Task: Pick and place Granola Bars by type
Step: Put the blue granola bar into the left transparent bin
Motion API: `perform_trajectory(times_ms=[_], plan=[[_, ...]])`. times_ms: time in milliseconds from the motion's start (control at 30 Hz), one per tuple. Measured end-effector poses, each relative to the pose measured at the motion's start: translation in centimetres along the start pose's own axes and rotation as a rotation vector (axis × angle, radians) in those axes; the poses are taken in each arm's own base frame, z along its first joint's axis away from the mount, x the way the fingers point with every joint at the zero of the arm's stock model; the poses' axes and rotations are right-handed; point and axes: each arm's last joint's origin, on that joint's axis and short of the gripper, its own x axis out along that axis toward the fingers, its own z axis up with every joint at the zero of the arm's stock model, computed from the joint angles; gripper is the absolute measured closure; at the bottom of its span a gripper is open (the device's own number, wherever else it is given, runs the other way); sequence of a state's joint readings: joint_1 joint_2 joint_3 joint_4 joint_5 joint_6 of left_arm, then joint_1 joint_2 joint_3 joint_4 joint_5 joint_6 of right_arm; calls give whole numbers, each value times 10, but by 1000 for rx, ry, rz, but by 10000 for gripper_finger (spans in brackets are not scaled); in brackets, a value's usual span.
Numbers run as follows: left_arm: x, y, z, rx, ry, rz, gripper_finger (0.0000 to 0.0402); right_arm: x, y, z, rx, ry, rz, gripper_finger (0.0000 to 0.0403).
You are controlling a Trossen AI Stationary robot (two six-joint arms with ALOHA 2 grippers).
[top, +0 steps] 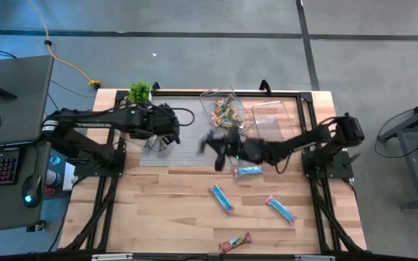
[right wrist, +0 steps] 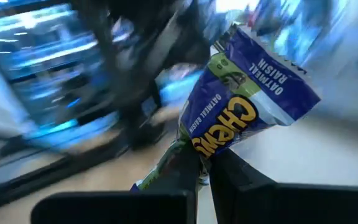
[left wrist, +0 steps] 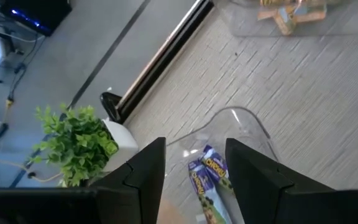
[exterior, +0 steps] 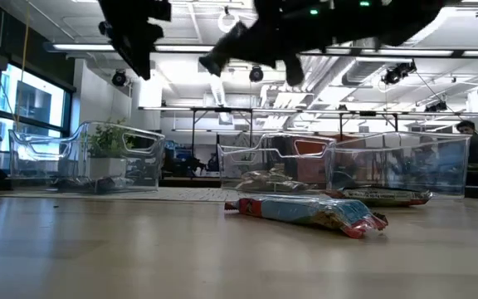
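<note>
- R gripper [right wrist: 204,167]: fingers pinched shut on end of purple/blue bar [right wrist: 244,109]; bar's long axis slants across the tips.
- Position: R gripper [top: 220,145] airborne over table centre, between middle tub [top: 222,110] and L-side tub [top: 160,139].
- L gripper [left wrist: 194,163]: fingers part open, empty, hovering over L-side tub, where purple bars [left wrist: 205,180] already lie.
- Judgement: held bar's matching tub lies leftward; R arm carries it.
- Loose light-blue bars [top: 248,172] on wood nearer R arm.

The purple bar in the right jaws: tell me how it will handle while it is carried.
The purple bar is pinched at one end by the right gripper and stands stiffly out, so it probably won't droop. It looks light. Its glossy wrapper may slip, since only an edge is held.
</note>
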State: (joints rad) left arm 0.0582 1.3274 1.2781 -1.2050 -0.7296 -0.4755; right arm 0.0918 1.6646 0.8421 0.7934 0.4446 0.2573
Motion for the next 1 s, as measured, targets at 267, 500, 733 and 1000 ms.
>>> perform_trajectory(times_ms=[267,500,733,1000], plan=[[-23,28,-7,-83,-96,-5,241,85,1,25,-183,35,125,396],[-41,52,-16,-213,-174,15,241,166,0,8,-410,123,28,400],[-49,65,-24,-273,-197,7,241,221,-16,-20,-454,252,-24,392],[-50,66,-27,-261,-171,-26,241,231,-21,-40,-522,338,1,382]])
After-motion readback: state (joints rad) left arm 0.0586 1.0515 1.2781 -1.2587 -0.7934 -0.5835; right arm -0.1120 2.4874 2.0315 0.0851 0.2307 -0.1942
